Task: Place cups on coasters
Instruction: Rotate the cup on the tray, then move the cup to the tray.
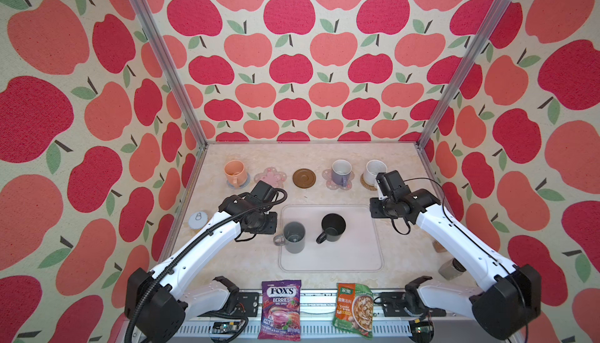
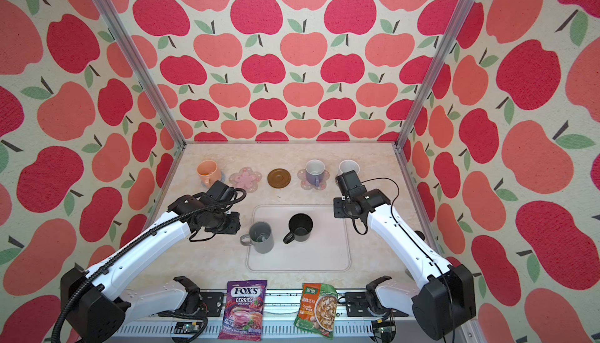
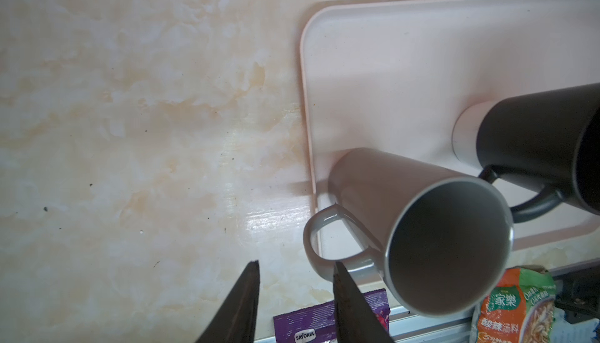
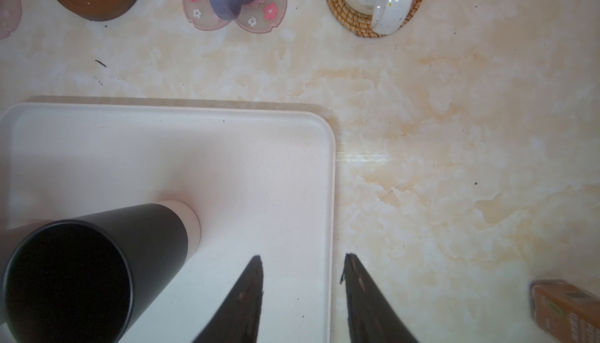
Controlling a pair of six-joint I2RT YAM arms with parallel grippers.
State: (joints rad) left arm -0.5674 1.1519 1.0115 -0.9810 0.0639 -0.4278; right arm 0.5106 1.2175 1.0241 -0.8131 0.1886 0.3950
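Back row, L to R, 10 toward 2 o'clock: peach mug [image 1: 234, 170] on blue-grey coaster [image 1: 245, 182]; pink coaster [image 1: 271, 177] bare; brown coaster [image 1: 304, 178] bare; lavender mug [image 1: 341, 170] on 2nd pink coaster [image 1: 328, 176]; white mug [image 1: 372, 167] on rattan coaster [image 1: 366, 184], partly behind R wrist.

Mid-table, L to R: L gripper [image 3: 295, 262] at tray's 9 o'clock, jaws spread, nothing betw them. In wrist view one finger [image 3: 350, 299] overlaps grey mug's handle; contact can't tell. Tray [image 1: 354, 250] sits centre toward 6 o'clock. Grey mug [image 1: 293, 237] upright at tray's 9 o'clock edge, handle out over rim toward 9. Black mug [image 1: 332, 226] upright at grey's 2 o'clock, near but apart, handle toward 7. R gripper [image 4: 302, 256] at tray's 2 o'clock corner, jaws spread, empty. In wrist view one finger shows over tray, other over table.

Front edge, 6 o'clock: candy bag [image 1: 281, 309], then soup pkt [image 1: 354, 309].
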